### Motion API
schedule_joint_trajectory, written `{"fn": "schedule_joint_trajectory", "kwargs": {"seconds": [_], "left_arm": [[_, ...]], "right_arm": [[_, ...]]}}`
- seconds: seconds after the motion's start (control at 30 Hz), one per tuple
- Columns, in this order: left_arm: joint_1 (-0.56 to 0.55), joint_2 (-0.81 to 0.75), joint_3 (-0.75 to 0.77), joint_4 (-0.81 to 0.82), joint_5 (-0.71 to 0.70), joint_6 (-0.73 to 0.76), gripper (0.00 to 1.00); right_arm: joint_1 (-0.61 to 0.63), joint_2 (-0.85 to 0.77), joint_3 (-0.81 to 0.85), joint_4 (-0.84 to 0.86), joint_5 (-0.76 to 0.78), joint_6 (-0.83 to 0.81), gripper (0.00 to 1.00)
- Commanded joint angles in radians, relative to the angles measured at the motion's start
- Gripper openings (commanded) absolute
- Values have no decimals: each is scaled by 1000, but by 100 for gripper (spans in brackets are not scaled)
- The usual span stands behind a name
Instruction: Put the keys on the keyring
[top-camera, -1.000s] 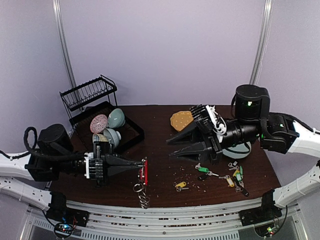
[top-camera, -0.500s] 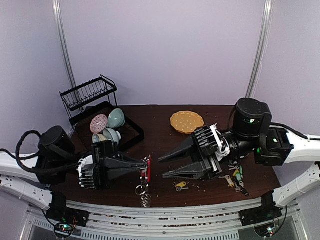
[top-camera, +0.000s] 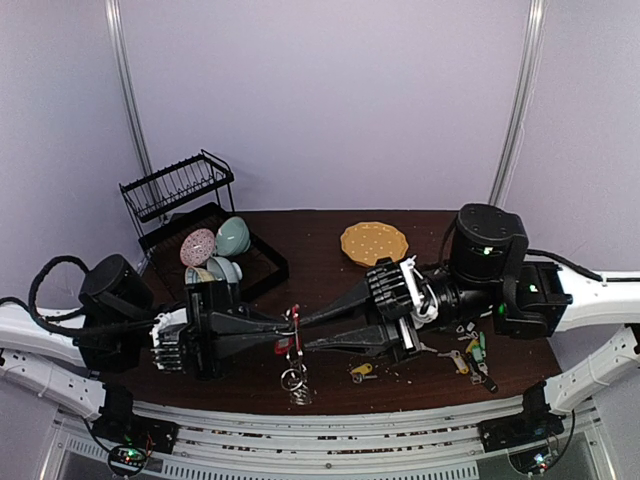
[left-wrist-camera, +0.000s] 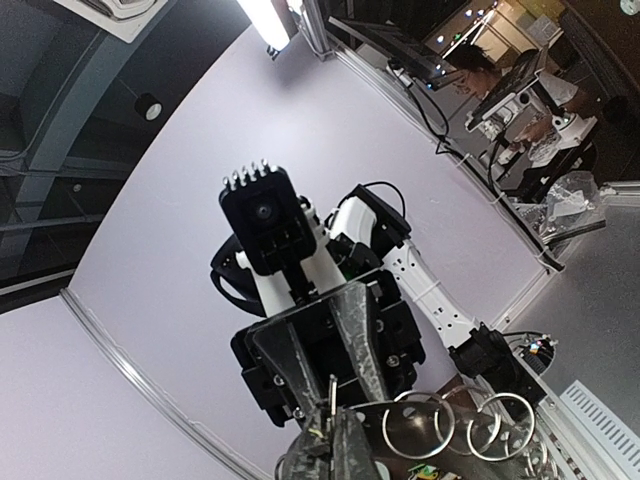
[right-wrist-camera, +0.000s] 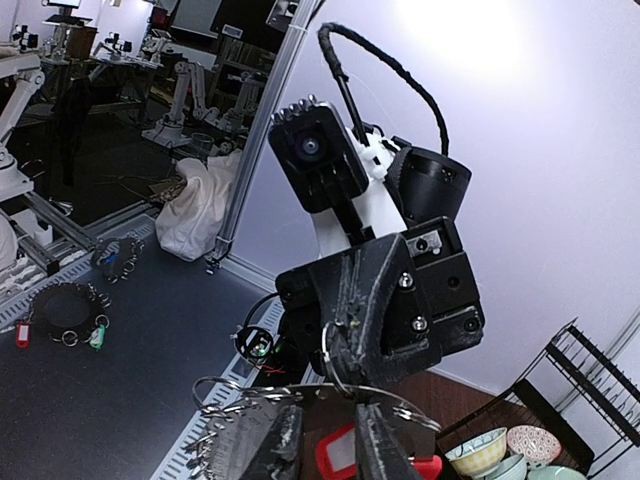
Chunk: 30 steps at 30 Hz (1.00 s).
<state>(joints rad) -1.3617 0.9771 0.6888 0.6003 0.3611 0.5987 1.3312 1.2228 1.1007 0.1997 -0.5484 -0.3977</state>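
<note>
**A:** Two grippers nose to nose at mid-table. What has the left gripper (top-camera: 283, 335) got?

**B:** Its jaws are clamped tight on the keyring (top-camera: 291, 346), a ring with a red plastic tag, fringed with small silver metal loops. Some loops dangle beneath it.

**A:** And the right gripper (top-camera: 304, 334)?

**B:** Jaws part-way apart, one finger either side of the ring. Whether the pads touch a loop, I cannot tell.

**A:** The keys?

**B:** The small silver keys with coloured plastic tags (top-camera: 468, 352) lie on the dark brown table (top-camera: 320, 250) to the right, beside the right arm. One yellow-tagged key (top-camera: 362, 371) lies nearer the middle.
</note>
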Motion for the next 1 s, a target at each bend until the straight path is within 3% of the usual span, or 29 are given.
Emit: {"fn": "schedule_joint_trajectory", "kwargs": {"seconds": [0.0, 0.3, 0.53, 0.73, 0.97], "left_arm": [[-5, 9, -6, 85, 14, -36, 0], [-5, 9, -8, 87, 0, -61, 0], [-5, -4, -26, 126, 4, -83, 0], [-5, 1, 14, 22, -28, -70, 0], [-5, -4, 14, 29, -42, -85, 0]], "right_arm": [[10, 4, 24, 25, 14, -6, 19], [12, -9, 33, 43, 7, -2, 19], [9, -40, 16, 35, 86, -21, 20], [11, -37, 26, 13, 40, -49, 21], [11, 3, 58, -46, 23, -63, 20]]}}
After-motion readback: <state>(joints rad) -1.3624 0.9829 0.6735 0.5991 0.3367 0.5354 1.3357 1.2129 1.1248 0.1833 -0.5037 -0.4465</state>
